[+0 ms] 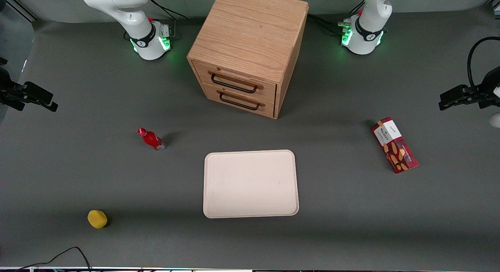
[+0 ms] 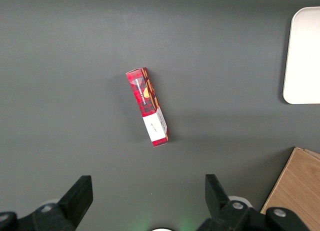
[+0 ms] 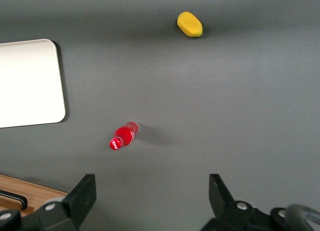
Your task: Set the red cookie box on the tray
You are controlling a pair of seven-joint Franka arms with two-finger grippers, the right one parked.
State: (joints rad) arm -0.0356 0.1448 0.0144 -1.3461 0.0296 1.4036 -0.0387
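The red cookie box (image 1: pixel 394 145) lies flat on the grey table toward the working arm's end, well apart from the tray. It also shows in the left wrist view (image 2: pixel 147 107), white label end nearest the fingers. The cream-beige tray (image 1: pixel 250 184) lies empty near the table's middle, nearer the front camera than the cabinet; its edge shows in the left wrist view (image 2: pixel 304 56). My left gripper (image 1: pixel 445 100) hangs high above the table, a little farther from the front camera than the box. It is open and empty (image 2: pixel 147 193), with the box ahead of its fingers.
A wooden two-drawer cabinet (image 1: pixel 246 53) stands at the table's back, midway across; its corner shows in the left wrist view (image 2: pixel 295 191). A small red bottle (image 1: pixel 151 139) and a yellow object (image 1: pixel 97 219) lie toward the parked arm's end.
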